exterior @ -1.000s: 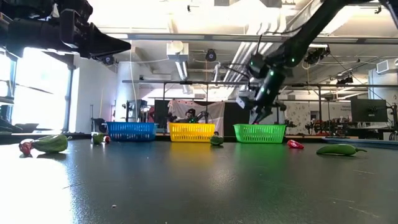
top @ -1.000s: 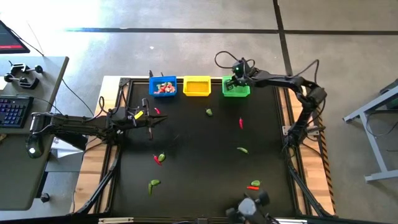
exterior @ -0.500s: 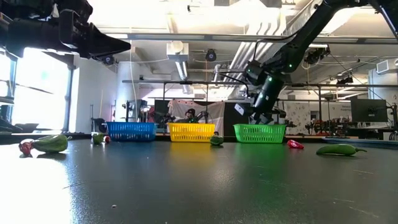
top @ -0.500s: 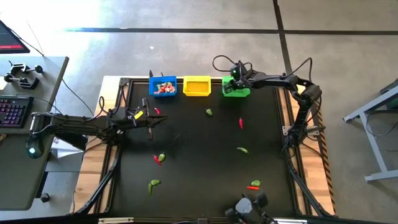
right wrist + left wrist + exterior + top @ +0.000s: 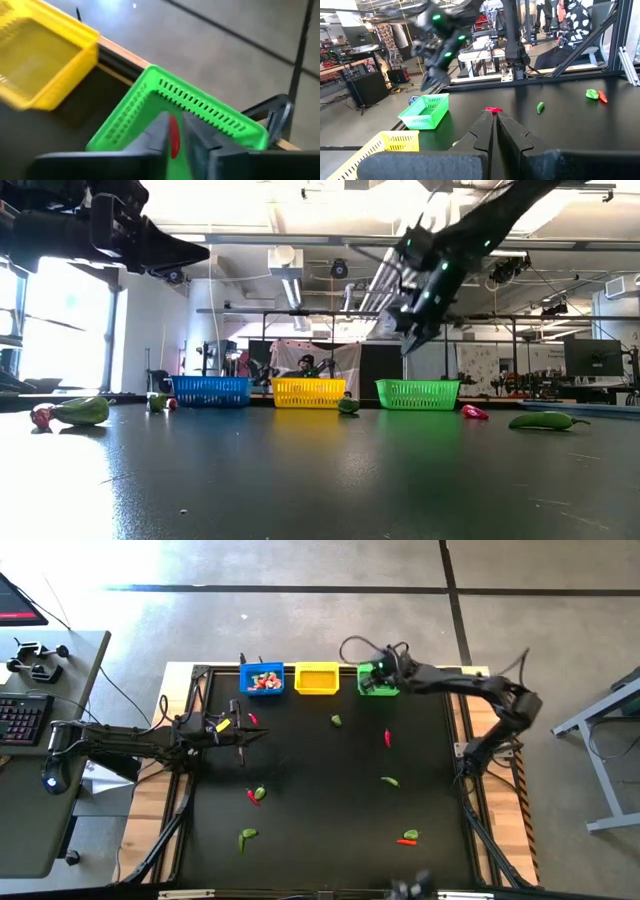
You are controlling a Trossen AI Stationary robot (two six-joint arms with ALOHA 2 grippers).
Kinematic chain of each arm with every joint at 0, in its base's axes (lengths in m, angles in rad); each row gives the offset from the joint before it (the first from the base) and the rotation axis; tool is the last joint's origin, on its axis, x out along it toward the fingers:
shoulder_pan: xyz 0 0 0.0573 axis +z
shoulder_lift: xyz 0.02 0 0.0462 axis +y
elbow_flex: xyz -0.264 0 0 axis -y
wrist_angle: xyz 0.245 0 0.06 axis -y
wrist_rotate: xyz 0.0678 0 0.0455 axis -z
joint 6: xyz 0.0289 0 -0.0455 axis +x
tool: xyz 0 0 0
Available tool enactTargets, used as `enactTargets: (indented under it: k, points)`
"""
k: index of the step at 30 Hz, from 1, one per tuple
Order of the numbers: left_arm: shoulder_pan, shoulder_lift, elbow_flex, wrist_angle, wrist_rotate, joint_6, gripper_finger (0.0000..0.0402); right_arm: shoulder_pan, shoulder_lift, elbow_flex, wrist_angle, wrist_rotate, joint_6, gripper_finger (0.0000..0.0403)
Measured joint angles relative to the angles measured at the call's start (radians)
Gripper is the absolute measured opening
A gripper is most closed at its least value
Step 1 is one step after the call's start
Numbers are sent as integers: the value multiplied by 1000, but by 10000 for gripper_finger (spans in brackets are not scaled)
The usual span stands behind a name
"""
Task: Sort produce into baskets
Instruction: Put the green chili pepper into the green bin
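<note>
Three mesh baskets stand in a row at the table's far edge: blue [image 5: 263,679] with several red and whitish pieces, yellow [image 5: 317,678], and green [image 5: 378,686]. My right gripper [image 5: 385,668] hovers over the green basket [image 5: 200,110], open and empty above a small red piece of produce [image 5: 173,137]. My left gripper [image 5: 243,735] is shut and empty at the table's left side, above the table top. Loose pieces lie on the table: green [image 5: 336,721], red [image 5: 387,738], green [image 5: 389,781]. The small red piece [image 5: 173,140] is seen between my right gripper's two parted fingers. The fingers slant down from above. The piece lies on the green basket's floor.
More produce lies on the near half of the table: a red and green pair [image 5: 255,795], a green piece [image 5: 247,835], a red and green pair [image 5: 408,837], and a red piece [image 5: 253,719] by the left gripper. A person sits beyond the table [image 5: 570,30].
My right gripper has dipped toward the green basket and then risen above it, staying over the basket. Its arm has swung toward the table's right edge. My left arm has kept still.
</note>
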Motion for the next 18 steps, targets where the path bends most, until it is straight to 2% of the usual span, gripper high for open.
enactTargets:
  k: [2,7,12,18]
  points:
    - [0,0,0,0,0,0,9,62,-51,-41,5,41,32,10]
    - [-1,0,0,0,0,0,9,223,-156,-167,20,89,185,25]
    - [-1,0,0,0,0,0,9,390,-225,-304,24,95,347,3]
    - [0,0,0,0,0,0,9,621,-272,-418,5,98,567,4]
